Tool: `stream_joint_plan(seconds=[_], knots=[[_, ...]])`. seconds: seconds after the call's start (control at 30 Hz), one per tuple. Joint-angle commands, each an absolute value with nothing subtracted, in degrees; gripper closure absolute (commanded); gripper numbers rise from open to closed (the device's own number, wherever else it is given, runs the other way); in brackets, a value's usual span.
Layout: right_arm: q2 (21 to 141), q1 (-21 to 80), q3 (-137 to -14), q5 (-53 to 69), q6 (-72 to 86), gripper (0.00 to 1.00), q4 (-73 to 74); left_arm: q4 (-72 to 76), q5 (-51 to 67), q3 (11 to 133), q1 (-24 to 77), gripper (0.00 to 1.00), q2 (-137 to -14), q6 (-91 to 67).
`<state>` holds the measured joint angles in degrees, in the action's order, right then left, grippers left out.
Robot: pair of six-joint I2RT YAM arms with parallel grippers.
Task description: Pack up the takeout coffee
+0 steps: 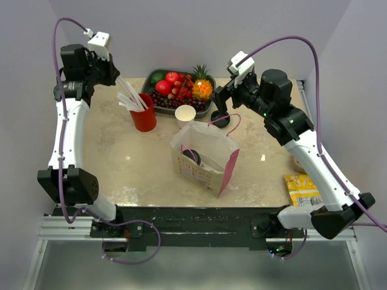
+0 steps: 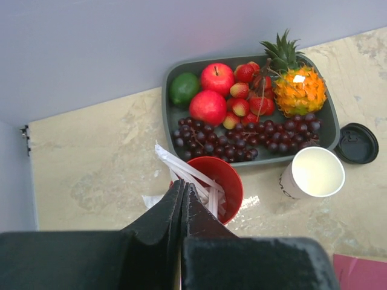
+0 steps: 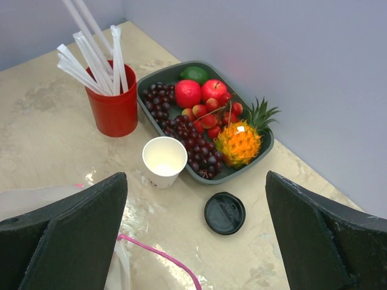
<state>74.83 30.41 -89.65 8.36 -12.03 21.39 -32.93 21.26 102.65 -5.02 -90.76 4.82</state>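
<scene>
Beige stone table, grey walls behind. Lidded coffee cup down inside the paper bag at centre. Left gripper pressed together above the red cup. Right gripper spread wide, holding nothing, over a loose black lid.

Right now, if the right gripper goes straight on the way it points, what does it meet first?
Probably the grey wall behind the table, high above the black lid between the fingers of the open right gripper in its wrist view; the white cup stands left of that line. Depth is unclear.
</scene>
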Motion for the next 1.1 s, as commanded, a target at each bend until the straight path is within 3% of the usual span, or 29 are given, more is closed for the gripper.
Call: stream_joint_plan(seconds=[0.0, 0.03, 0.1, 0.3, 0.47, 0.5, 0.53, 0.63, 0.87, 1.07], knots=[[72.8, 30.0, -89.2, 7.1, -12.1, 0.01, 19.1, -31.3, 24.4, 101.0, -4.7, 0.94, -90.8, 1.9], [72.8, 30.0, -89.1, 7.1, -12.2, 0.01, 19.1, -31.3, 25.0, 101.0, -4.7, 0.87, -91.1, 1.2], [72.8, 29.8, -88.9, 7.0, -12.3, 0.01, 19.0, -30.9, 25.5, 100.7, -4.6, 0.84, -91.1, 0.8], [72.6, 29.6, -87.6, 7.2, -12.0, 0.01, 17.9, -31.7, 25.7, 99.9, -4.7, 1.00, -90.7, 0.9], [73.6, 29.5, -87.3, 7.8, -11.3, 0.01, 17.1, -32.3, 25.2, 98.4, -4.7, 1.00, -89.4, 1.8], [73.6, 29.5, -87.4, 7.8, -11.3, 0.01, 17.1, -32.3, 24.5, 98.3, -4.7, 0.94, -89.0, 2.2], [73.7, 29.5, -87.4, 7.8, -11.3, 0.01, 17.1, -32.3, 21.9, 97.6, -4.7, 0.81, -88.2, 3.5], [73.9, 29.5, -87.0, 7.7, -11.4, 0.01, 17.1, -30.8, 10.5, 96.9, -6.1, 0.63, -87.4, 6.1], [75.0, 29.5, -87.5, 8.3, -11.3, 0.01, 17.9, -35.4, 5.9, 104.0, -12.3, 0.55, -100.3, 2.8], [76.7, 29.5, -88.4, 7.9, -11.6, 0.01, 20.1, -34.9, 6.5, 116.4, -10.8, 0.59, -118.2, 0.4]])
